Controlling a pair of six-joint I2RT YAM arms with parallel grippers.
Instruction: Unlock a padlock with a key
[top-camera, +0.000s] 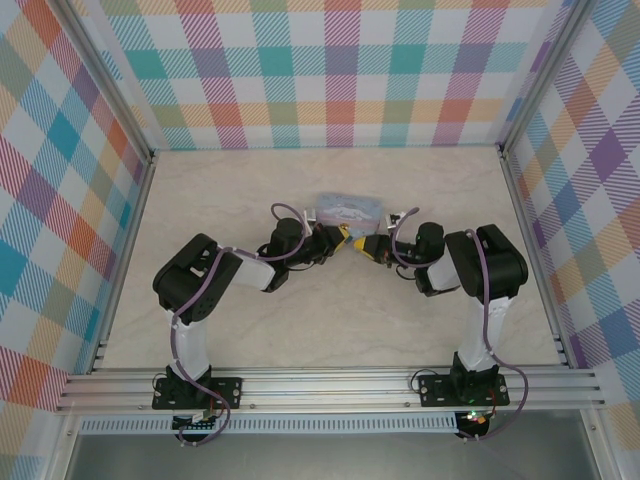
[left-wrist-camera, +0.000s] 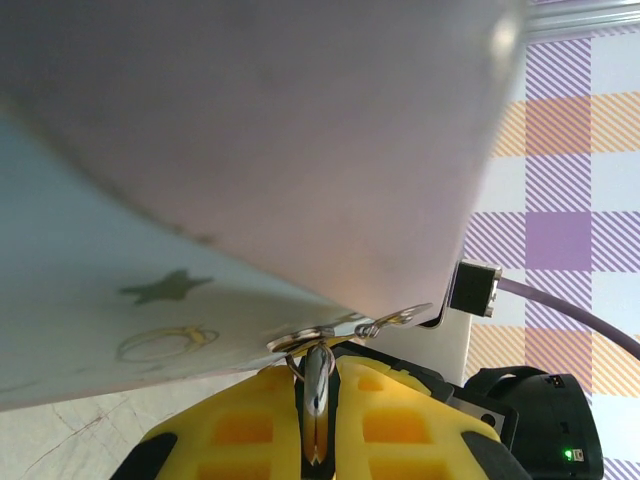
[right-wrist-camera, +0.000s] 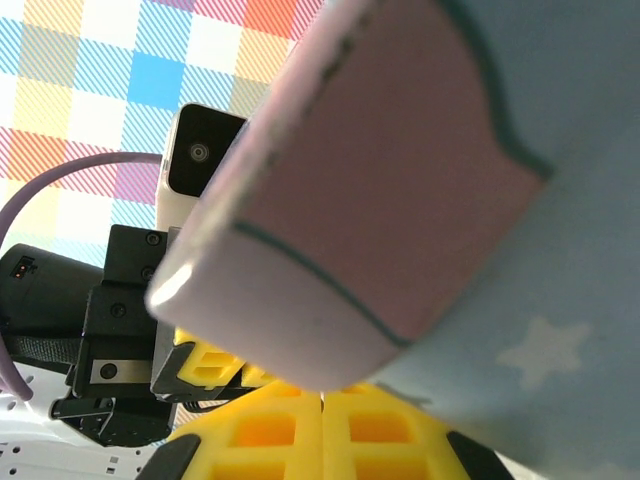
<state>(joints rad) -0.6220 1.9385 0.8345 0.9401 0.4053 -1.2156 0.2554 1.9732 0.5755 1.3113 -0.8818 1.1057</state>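
Out over the middle of the surface (top-camera: 300, 330), just under the pale tin (top-camera: 348, 208), the left gripper (left-wrist-camera: 319, 405) has its jaws pinched on what I take for the key (left-wrist-camera: 318, 378). The right gripper (right-wrist-camera: 322, 402) has its jaws shut tight. I cannot tell where the padlock is, so the unlocking looks not yet done.

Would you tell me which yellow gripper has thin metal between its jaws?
The left gripper, pinching a thin silvery key; the right gripper's jaws show nothing between.
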